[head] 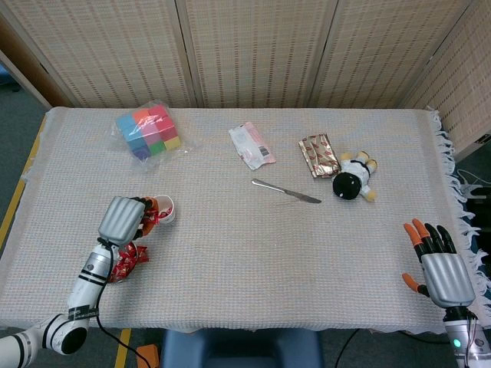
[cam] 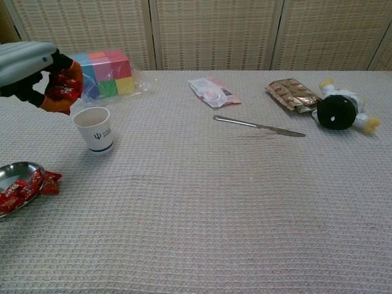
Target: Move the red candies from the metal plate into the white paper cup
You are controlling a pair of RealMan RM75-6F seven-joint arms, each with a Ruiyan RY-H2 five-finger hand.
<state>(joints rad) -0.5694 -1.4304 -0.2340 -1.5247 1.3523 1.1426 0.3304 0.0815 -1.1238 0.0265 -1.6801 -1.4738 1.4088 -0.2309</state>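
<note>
My left hand [head: 125, 219] [cam: 38, 75] hovers just above and left of the white paper cup [cam: 94, 128] [head: 166, 208], gripping a red candy [cam: 64, 87] in its fingertips. The metal plate [cam: 18, 169] lies at the near left with red candies [cam: 24, 189] [head: 127, 258] in it and spilling over its right rim. In the head view my arm hides most of the plate. Red candies show inside the cup in the head view. My right hand [head: 439, 265] hovers at the table's near right edge, fingers spread, holding nothing.
A bag of coloured blocks [head: 149, 130] sits behind the cup. A pink packet [head: 252, 145], a knife [head: 286, 192], a foil wrapper [head: 319, 155] and a black-and-white plush toy [head: 354, 178] lie across the far middle and right.
</note>
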